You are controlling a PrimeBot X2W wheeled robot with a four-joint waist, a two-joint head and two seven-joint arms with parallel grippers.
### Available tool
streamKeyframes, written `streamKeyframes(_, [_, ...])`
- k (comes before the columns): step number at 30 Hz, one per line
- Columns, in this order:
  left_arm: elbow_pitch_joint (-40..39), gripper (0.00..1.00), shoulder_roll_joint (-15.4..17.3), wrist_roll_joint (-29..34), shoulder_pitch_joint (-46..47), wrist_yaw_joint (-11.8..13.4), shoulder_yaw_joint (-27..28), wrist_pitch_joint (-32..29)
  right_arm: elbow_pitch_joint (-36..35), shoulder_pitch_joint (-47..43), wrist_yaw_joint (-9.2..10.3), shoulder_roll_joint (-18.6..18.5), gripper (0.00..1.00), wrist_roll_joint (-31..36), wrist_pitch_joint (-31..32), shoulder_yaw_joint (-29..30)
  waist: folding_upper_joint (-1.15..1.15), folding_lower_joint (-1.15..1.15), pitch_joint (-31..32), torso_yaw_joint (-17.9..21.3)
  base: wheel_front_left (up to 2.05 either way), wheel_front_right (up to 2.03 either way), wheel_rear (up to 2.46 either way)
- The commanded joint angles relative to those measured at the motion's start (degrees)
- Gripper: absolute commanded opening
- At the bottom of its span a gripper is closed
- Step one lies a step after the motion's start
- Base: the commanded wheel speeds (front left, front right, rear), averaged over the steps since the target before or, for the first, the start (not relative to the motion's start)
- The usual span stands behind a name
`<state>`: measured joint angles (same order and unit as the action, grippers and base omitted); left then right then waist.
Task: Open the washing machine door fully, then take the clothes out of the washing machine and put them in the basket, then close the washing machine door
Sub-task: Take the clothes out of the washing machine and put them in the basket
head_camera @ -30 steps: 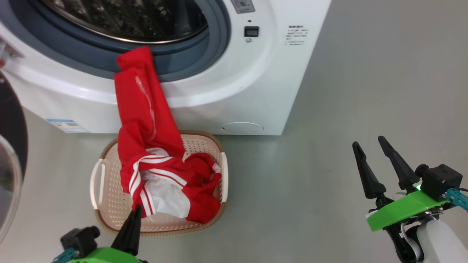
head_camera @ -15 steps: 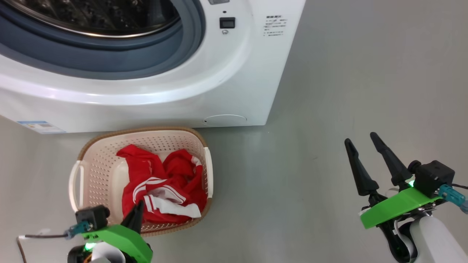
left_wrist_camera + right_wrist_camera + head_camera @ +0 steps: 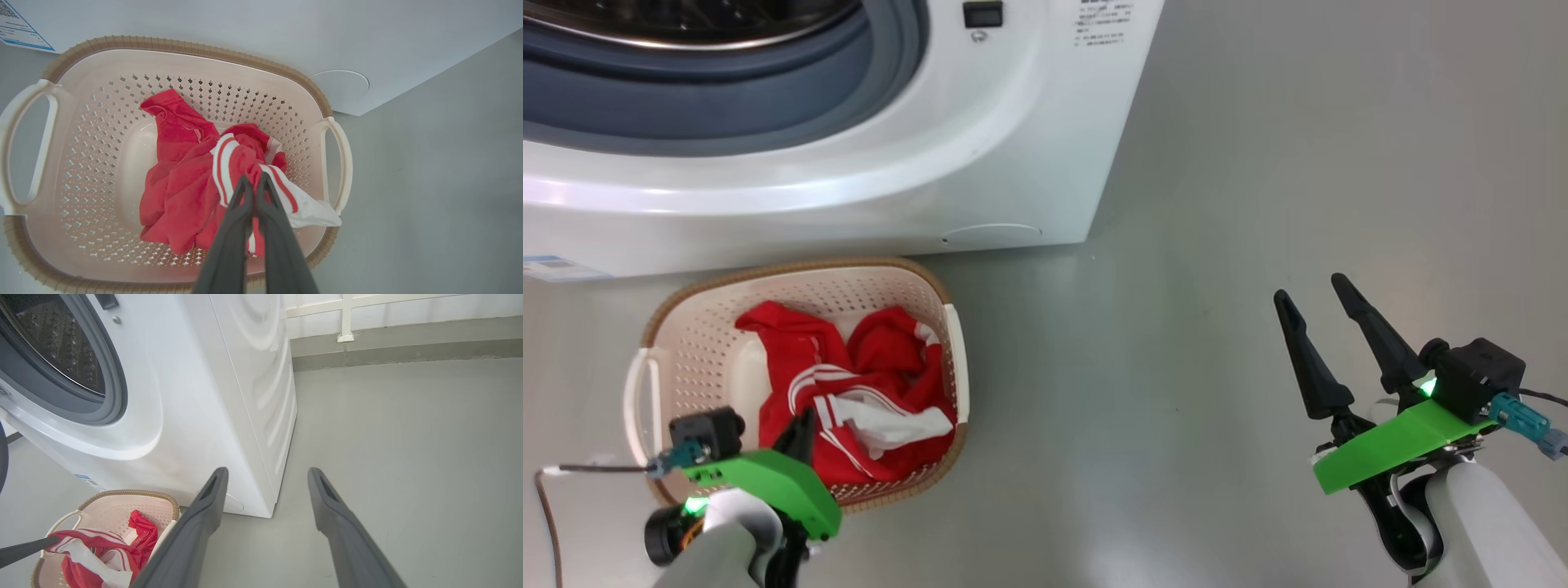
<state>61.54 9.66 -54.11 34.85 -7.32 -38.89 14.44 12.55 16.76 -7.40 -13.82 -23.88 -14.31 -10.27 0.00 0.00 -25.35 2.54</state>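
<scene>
1. Head view, far L: blue label (image 3: 556, 268) low on washer (image 3: 849, 188) front, close to floor (image 3: 1135, 367).
2. Basket (image 3: 645, 384) sits on floor just in front of washer, L of centre. It has a brown rim and white handles on both short sides.
3. L gripper (image 3: 805, 418) hangs over basket's near edge w/ green mount behind it, pointing into basket.
4. Left wrist view: L gripper's fingers (image 3: 229, 245) are pressed together, clenched on a red-white striped fold of clothes (image 3: 179, 192).
5. Clothes lie inside basket, bunched from middle toward R. Bare perforated bottom shows on L, and a white panel spills R toward R handle.
6. Washer mouth is uncovered, w/ grey gasket (image 3: 768, 126) around it. Right wrist view shows steel drum (image 3: 61, 347) inside.
7. Door (image 3: 1, 457) is just a dark curved sliver at L border of right wrist view, swung clear of mouth.
8. Round cap (image 3: 992, 234) sits low on washer front, near its R corner.
9. R gripper (image 3: 1311, 290) is well R of washer and basket, over bare floor. It is released, fingers spread wide, green mount and pale forearm below.
10. Right wrist view: R gripper's fingers frame washer's R corner and side panel, w/ basket and clothes at lower L.
</scene>
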Motion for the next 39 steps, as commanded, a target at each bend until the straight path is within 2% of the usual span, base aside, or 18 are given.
streamKeyframes(1, [0.25, 0.17, 1.66, -0.78, 1.46, -0.17, 1.04, 0.56, -1.46, 0.24, -0.09, -0.08, 1.00, 0.05, -0.69, -1.16, 0.00, 0.00, -1.31, 0.85, 0.00, 0.00, 0.00])
streamKeyframes(3, [0.95, 0.43, 1.87, -1.28, 2.44, -0.17, 0.69, 0.56, -1.52, 0.46, -0.09, 0.00, 1.00, 0.14, -0.69, -1.13, 0.00, 0.00, -1.82, 1.07, 0.00, 0.00, 0.00])
streamKeyframes(4, [1.28, 0.65, 1.99, -1.48, 2.85, -0.17, 0.51, 0.56, -1.54, 0.53, -0.09, 0.03, 1.00, 0.18, -0.69, -1.07, 0.00, 0.00, -1.94, 1.11, 0.00, 0.00, 0.00])
streamKeyframes(5, [1.62, 0.94, 2.17, -1.64, 3.27, -0.17, 0.45, 0.56, -1.54, 0.57, -0.09, 0.07, 1.00, 0.22, -0.69, -1.01, 0.00, 0.00, -2.05, 1.16, 0.00, 0.00, 0.00])
streamKeyframes(6, [1.88, 1.00, 2.27, -1.76, 3.63, -0.17, 0.43, 0.56, -1.52, 0.61, -0.09, 0.10, 1.00, 0.26, -0.69, -0.96, 0.00, 0.00, -2.11, 1.17, 0.00, 0.00, 0.00])
streamKeyframes(22, [-0.16, 1.00, 3.61, -1.03, 2.91, -0.17, 2.55, 0.56, -0.31, 0.24, -0.09, 0.26, 1.00, 0.12, -0.69, -0.93, 0.00, 0.00, 1.42, -0.09, 0.00, 0.00, 0.00])
streamKeyframes(29, [-3.93, 1.00, 4.56, 2.51, 0.75, -0.17, 7.76, 0.56, 0.01, -0.61, -0.09, 0.22, 1.00, -0.08, -0.69, -0.48, 0.00, 0.00, 4.23, -0.50, 0.00, 0.00, 0.00])
streamKeyframes(39, [-12.55, 1.00, 4.17, 11.75, -4.78, -0.17, 17.43, 0.56, 0.36, -2.88, -0.09, 0.33, 1.00, -0.28, -0.69, 0.56, 0.00, 0.00, 8.81, -1.47, 0.00, 0.00, 0.00])
